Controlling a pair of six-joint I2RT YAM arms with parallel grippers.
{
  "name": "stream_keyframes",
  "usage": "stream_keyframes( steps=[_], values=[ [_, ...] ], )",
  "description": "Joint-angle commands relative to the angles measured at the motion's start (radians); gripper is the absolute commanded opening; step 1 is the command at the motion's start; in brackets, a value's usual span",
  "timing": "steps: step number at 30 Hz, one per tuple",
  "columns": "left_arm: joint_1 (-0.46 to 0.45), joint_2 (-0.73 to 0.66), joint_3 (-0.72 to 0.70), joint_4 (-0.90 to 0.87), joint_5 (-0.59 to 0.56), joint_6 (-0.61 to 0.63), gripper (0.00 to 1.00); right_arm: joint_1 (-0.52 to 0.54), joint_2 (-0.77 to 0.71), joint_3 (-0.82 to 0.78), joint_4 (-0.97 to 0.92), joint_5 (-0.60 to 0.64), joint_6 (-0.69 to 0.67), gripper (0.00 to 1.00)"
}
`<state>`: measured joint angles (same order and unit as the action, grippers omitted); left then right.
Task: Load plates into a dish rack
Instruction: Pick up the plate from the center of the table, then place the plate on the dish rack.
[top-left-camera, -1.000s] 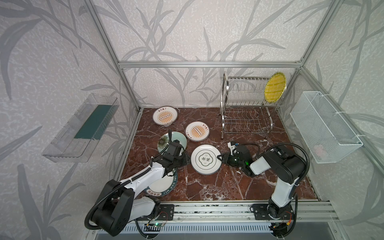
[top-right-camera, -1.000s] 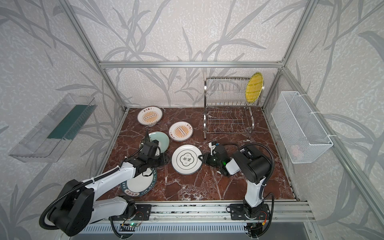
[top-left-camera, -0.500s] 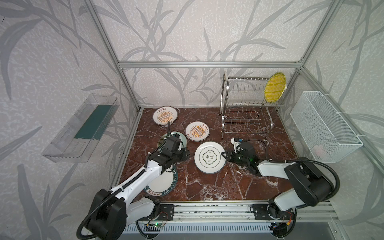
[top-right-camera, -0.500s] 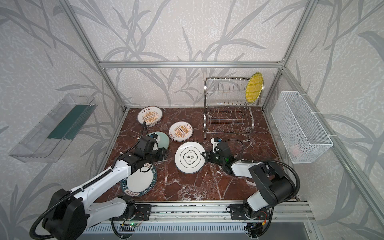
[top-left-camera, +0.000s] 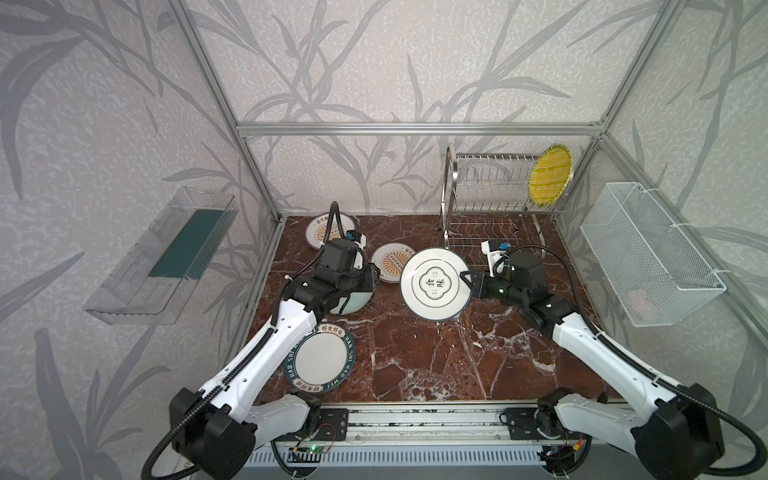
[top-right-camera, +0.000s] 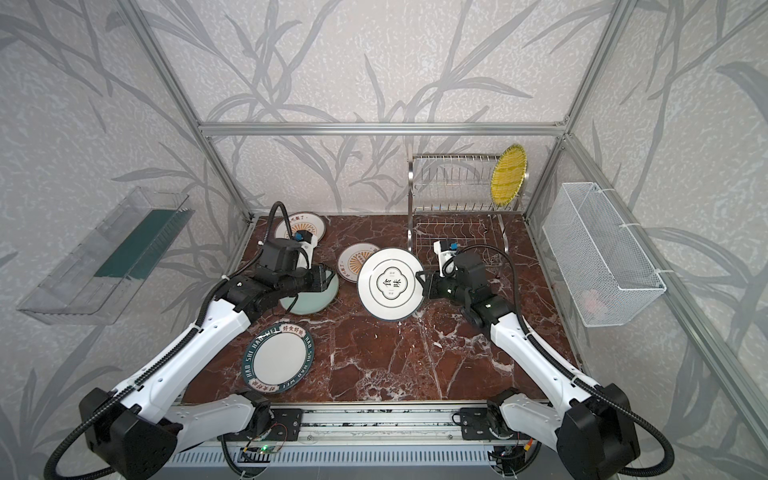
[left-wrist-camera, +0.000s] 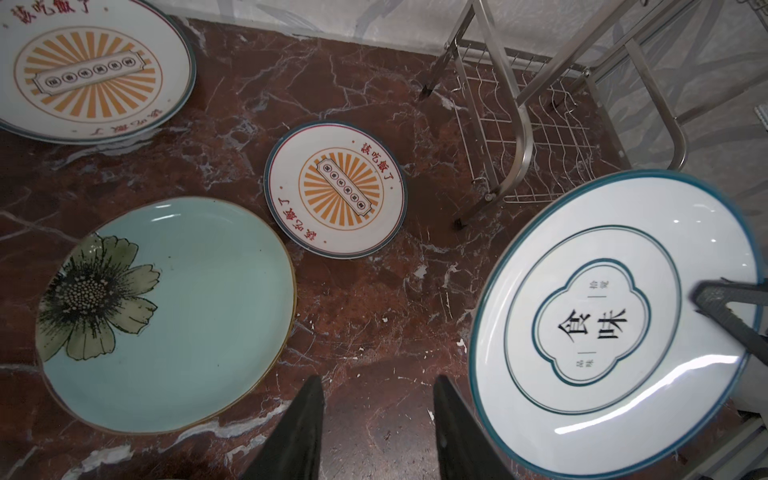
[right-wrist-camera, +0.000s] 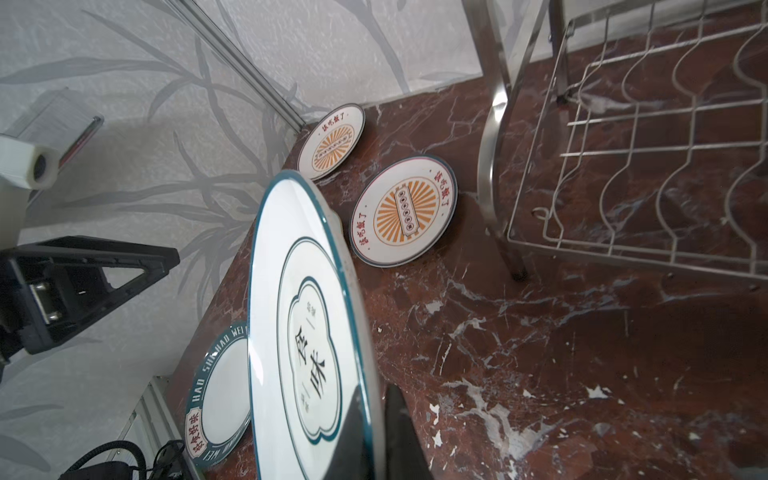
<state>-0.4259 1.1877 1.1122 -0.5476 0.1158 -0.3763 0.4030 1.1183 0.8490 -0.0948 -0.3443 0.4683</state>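
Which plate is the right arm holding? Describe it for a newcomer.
Start at the steel dish rack, back right; just in front, the right gripper pinches a tilted white plate by its rim. Unlike the sunburst plate and pale green plate nearby, it shows a dark cloud outline around two black characters.

The right arm was extended forward. The right gripper (top-left-camera: 466, 277) was clamped on the rim of the white plate (top-left-camera: 432, 286), holding it tilted. The left arm was extended beside that plate. The left gripper (left-wrist-camera: 376, 419) was partly open and empty.
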Motion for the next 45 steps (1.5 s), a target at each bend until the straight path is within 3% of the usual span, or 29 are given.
stream_keyframes(
  steps=[1, 12, 22, 36, 45],
  values=[
    [0.003, 0.010, 0.035, -0.076, 0.001, 0.059, 0.42, -0.040, -0.047, 0.125, -0.140, -0.049, -0.093, 0.00],
    [0.003, 0.039, 0.161, -0.204, -0.019, 0.192, 0.42, -0.205, 0.061, 0.519, -0.256, -0.148, -0.161, 0.00],
    [0.003, 0.013, 0.077, -0.137, -0.047, 0.238, 0.40, -0.307, 0.250, 0.875, -0.309, -0.174, -0.164, 0.00],
    [0.004, -0.028, 0.031, -0.103, -0.021, 0.240, 0.38, -0.420, 0.504, 1.377, -0.511, 0.006, -0.269, 0.00],
    [0.004, -0.033, 0.028, -0.109, -0.024, 0.247, 0.34, -0.426, 0.713, 1.724, -0.677, 0.146, -0.355, 0.00]
  ],
)
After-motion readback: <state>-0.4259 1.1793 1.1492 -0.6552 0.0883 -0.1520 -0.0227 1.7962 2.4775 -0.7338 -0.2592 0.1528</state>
